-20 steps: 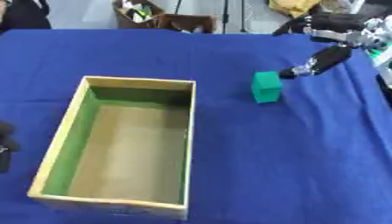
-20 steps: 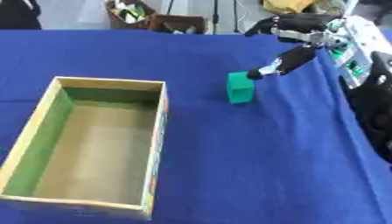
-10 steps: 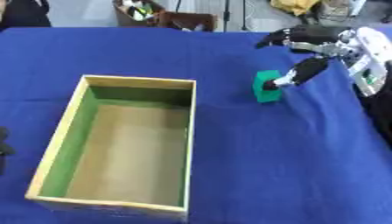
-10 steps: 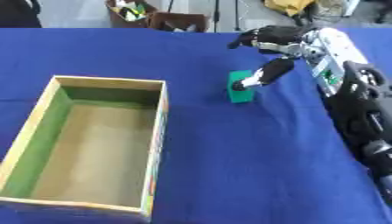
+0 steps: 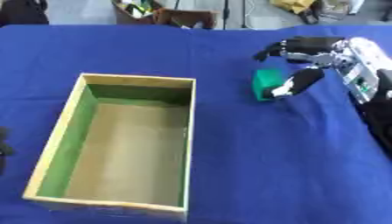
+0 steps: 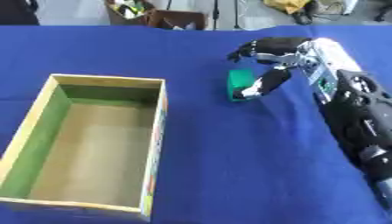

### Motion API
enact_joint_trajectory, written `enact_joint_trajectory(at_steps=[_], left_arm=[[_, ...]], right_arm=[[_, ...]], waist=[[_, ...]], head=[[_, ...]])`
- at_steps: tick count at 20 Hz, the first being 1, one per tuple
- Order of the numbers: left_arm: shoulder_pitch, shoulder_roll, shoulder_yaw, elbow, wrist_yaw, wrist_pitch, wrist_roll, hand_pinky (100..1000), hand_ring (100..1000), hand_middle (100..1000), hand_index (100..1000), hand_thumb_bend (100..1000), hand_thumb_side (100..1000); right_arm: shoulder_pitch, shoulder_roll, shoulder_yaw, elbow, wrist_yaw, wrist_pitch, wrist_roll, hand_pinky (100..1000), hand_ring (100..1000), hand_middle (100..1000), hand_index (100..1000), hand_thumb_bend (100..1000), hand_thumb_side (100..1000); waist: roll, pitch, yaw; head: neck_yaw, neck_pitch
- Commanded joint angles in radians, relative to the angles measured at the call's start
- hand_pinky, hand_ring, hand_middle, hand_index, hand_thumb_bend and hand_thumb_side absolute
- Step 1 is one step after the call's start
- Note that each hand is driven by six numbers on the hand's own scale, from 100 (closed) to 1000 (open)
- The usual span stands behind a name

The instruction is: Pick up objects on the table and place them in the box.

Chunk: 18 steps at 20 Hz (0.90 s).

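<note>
- Desk (image 5: pixel 229 175) covered in blue cloth.
- Open rectangular wooden box (image 5: pixel 188 144), green inner walls, tan floor, left of centre, nothing inside.
- Right robot hand (image 5: pixel 300 65), black and silver, comes in from the right; open fingers reach past small green block (image 5: pixel 266 83), thumb against its near right side.
- Block sits on desk, right of box, apart from it.
- Left robot hand: dark bit at lower left edge (image 5: pixel 4 148), fingers cannot tell.

Both eye views look obliquely down from the head onto the blue surface (image 5: pixel 214 166) — fairly near. They share almost everything — the box (image 6: pixel 157 144) sits further left of frame in the right eye view.
</note>
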Motion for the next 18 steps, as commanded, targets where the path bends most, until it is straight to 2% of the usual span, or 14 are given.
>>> enact_joint_trajectory(at_steps=[1,4,8,11,15,16,17,18], left_arm=[[-0.010,0.005,-0.005,-0.019,-0.003,-0.003,-0.004,100,353,476,473,100,905],[-0.010,0.004,-0.005,-0.019,-0.004,-0.003,-0.004,100,353,476,473,100,906],[-0.011,0.003,-0.005,-0.019,-0.004,-0.003,-0.006,100,354,477,472,100,906],[-0.011,0.003,-0.004,-0.019,-0.005,-0.004,-0.006,100,354,477,472,100,907],[-0.011,0.002,-0.004,-0.019,-0.005,-0.004,-0.007,100,354,477,472,100,907],[-0.011,0.002,-0.004,-0.019,-0.005,-0.004,-0.007,100,354,477,472,100,908],[-0.011,0.002,-0.004,-0.019,-0.006,-0.004,-0.007,100,354,477,472,100,908],[-0.011,0.003,-0.004,-0.019,-0.006,-0.004,-0.008,100,354,477,473,100,908]], right_arm=[[-0.018,-0.017,-0.002,-0.003,0.036,-0.031,0.032,894,917,798,945,365,702],[-0.018,-0.014,-0.001,0.000,0.059,-0.028,0.008,884,901,758,918,286,693],[-0.018,-0.013,0.001,0.005,0.074,-0.021,-0.023,871,883,708,878,118,643],[-0.018,-0.014,0.004,0.013,0.084,-0.020,-0.029,868,876,662,842,100,584],[-0.020,-0.013,0.000,0.012,0.072,-0.013,-0.045,850,840,502,664,100,458],[-0.022,-0.014,-0.002,0.006,0.062,-0.007,-0.057,842,824,451,588,100,385],[-0.023,-0.016,-0.004,-0.001,0.051,0.002,-0.074,832,808,401,517,100,249],[-0.025,-0.018,-0.005,-0.013,0.038,0.016,-0.098,820,789,352,445,100,201]], waist=[[0.002,-0.017,0.003],[0.002,-0.015,0.003],[0.001,-0.012,0.006],[0.001,-0.012,0.008],[0.000,-0.012,0.006],[0.000,-0.012,0.005],[0.000,-0.012,0.004],[0.000,-0.013,0.003]], head=[[-0.002,-0.011],[-0.003,-0.012],[-0.004,-0.014],[-0.004,-0.013],[-0.003,-0.012],[-0.002,-0.011],[-0.002,-0.010],[-0.001,-0.010]])
